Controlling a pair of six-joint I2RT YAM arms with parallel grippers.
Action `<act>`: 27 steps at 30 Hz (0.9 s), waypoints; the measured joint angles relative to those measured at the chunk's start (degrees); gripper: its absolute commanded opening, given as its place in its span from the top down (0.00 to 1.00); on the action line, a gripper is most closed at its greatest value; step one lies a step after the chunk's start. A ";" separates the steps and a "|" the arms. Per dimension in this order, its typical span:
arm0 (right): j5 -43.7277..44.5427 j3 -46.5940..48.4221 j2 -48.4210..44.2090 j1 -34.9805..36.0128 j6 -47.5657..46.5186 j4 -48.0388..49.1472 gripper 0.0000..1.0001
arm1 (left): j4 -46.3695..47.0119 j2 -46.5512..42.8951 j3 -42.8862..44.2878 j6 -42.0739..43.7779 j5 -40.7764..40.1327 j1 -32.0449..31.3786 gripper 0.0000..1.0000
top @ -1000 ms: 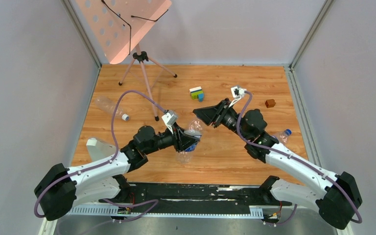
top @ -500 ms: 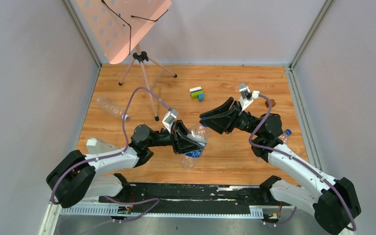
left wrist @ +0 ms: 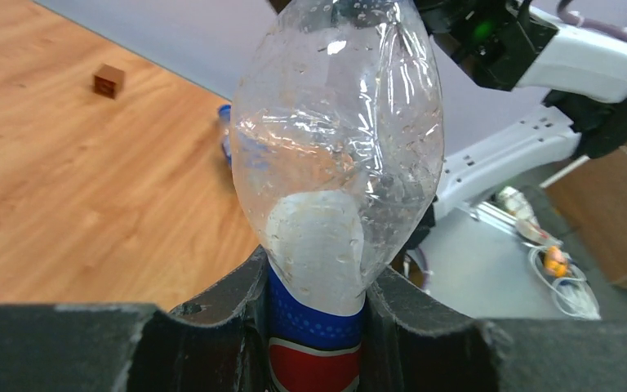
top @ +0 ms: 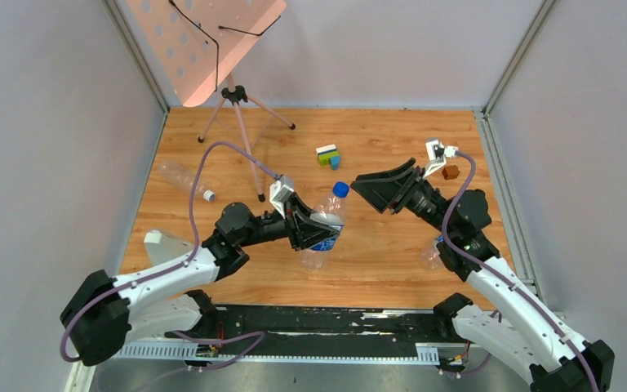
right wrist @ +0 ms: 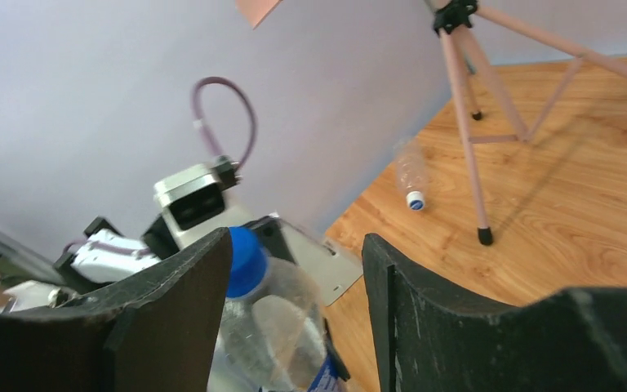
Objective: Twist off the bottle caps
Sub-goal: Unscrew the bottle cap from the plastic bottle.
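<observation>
My left gripper (top: 317, 227) is shut on a clear bottle (top: 325, 229) with a blue wrap label, holding it up off the table; in the left wrist view the bottle (left wrist: 339, 163) rises between the fingers (left wrist: 220, 310). Its dark blue cap (top: 340, 189) points toward my right gripper (top: 369, 189), which is open and a short way to the right of the cap. In the right wrist view the cap (right wrist: 246, 260) sits just inside the left finger (right wrist: 171, 310). A second, unlabelled bottle (top: 181, 178) with a whitish cap (top: 209, 196) lies at the left.
A pink tripod stand (top: 237, 122) holds a perforated board at the back left. A blue-yellow-green-white toy block cluster (top: 327, 155) and a small brown cube (top: 451, 171) lie on the wooden table (top: 375, 261). Another clear bottle (top: 431, 253) lies beside the right arm.
My right gripper opened and came off the cap, so the blue cap now shows. My right gripper moved right and back, away from the bottle.
</observation>
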 measured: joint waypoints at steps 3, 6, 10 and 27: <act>4.72 1.95 0.79 1.57 -1.14 -4.13 0.39 | -10.54 -2.75 4.61 6.43 -7.10 -3.32 1.00; 10.49 2.43 1.81 4.28 -2.45 -5.51 0.39 | -18.75 -3.21 7.19 10.38 -14.43 -5.77 1.00; 14.62 2.43 2.78 8.68 -4.26 -6.12 0.40 | -25.86 -1.20 8.90 12.66 -23.52 -8.46 1.00; 21.35 0.35 5.18 10.73 -2.43 -6.78 0.51 | -30.10 0.15 9.22 13.88 -39.36 -12.92 1.00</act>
